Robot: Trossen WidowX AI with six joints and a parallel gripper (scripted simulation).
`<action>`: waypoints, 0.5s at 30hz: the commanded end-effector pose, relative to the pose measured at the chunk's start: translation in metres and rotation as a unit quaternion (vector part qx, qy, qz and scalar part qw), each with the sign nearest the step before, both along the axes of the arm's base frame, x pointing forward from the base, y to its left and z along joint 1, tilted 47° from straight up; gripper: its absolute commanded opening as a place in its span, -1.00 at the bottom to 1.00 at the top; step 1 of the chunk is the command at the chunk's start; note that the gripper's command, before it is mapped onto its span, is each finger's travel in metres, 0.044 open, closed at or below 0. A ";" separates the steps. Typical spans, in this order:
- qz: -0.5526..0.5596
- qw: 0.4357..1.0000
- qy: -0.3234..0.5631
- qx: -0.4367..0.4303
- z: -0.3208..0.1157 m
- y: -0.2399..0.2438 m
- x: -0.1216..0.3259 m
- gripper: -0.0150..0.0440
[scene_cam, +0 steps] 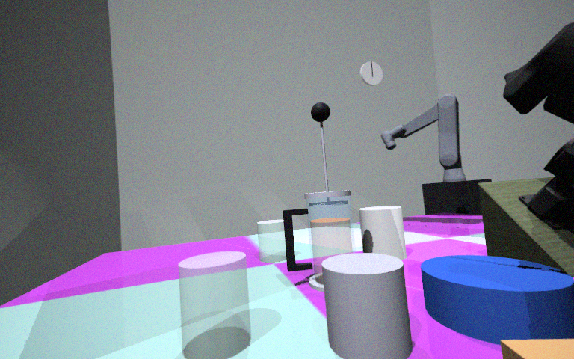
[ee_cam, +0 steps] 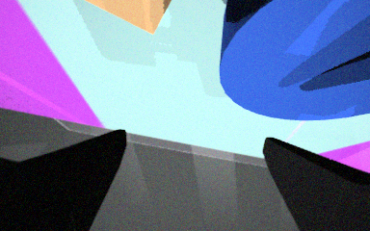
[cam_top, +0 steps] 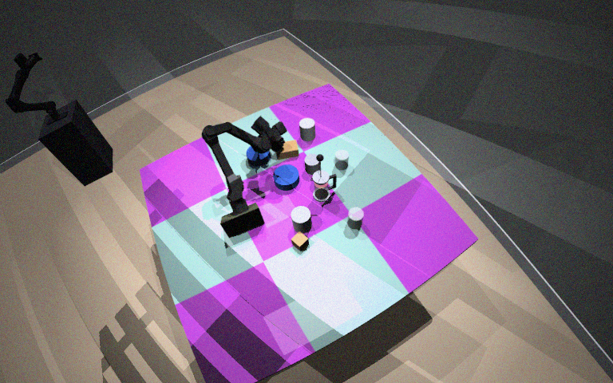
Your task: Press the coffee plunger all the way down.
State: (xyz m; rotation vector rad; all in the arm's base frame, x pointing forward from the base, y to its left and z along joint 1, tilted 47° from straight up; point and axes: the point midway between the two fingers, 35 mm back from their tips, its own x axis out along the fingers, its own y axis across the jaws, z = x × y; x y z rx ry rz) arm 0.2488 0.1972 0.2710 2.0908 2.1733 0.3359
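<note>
1. I see the glass coffee press with a black handle (scene_cam: pixel 327 228) standing upright on the magenta and pale cyan patterned tabletop (cam_top: pixel 316 279), near the middle of the group of objects.
2. Its thin metal rod with the black ball knob (scene_cam: pixel 320 112) stands fully raised, high above the metal lid (scene_cam: pixel 327 194). A brownish liquid fills the lower part of the glass.
3. Just beside the press, on the exterior view, stand a white opaque cylinder (scene_cam: pixel 382 230) and a larger grey cylinder (scene_cam: pixel 365 304). Two clear glass tumblers (scene_cam: pixel 214 296) stand on the handle side, one near and one farther back.
4. A flat blue round disc (cam_top: pixel 286 176) lies near the press, between it and the arm. A second blue disc (cam_top: pixel 258 155) sits under the arm's wrist.
5. A small orange-tan block (cam_top: pixel 290 148) lies close to the pincer, and another tan cube (cam_top: pixel 299 241) stands well apart, at the front side of the group.
6. My black pincer (cam_top: pixel 270 131) hangs above the tabletop, well apart from the press. Its two fingers stand wide apart and I see nothing between them.
7. The tabletop is raised above a wooden floor (cam_top: pixel 67 270). A black box carrying another arm (cam_top: pixel 76 142) stands on the floor, well apart from the table.
</note>
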 end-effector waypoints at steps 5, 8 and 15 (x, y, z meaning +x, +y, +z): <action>-0.040 0.998 0.051 0.010 0.004 -0.007 0.019 1.00; -0.075 0.991 0.114 0.018 0.005 -0.020 0.037 1.00; -0.152 0.898 0.410 0.052 -0.007 -0.075 0.089 1.00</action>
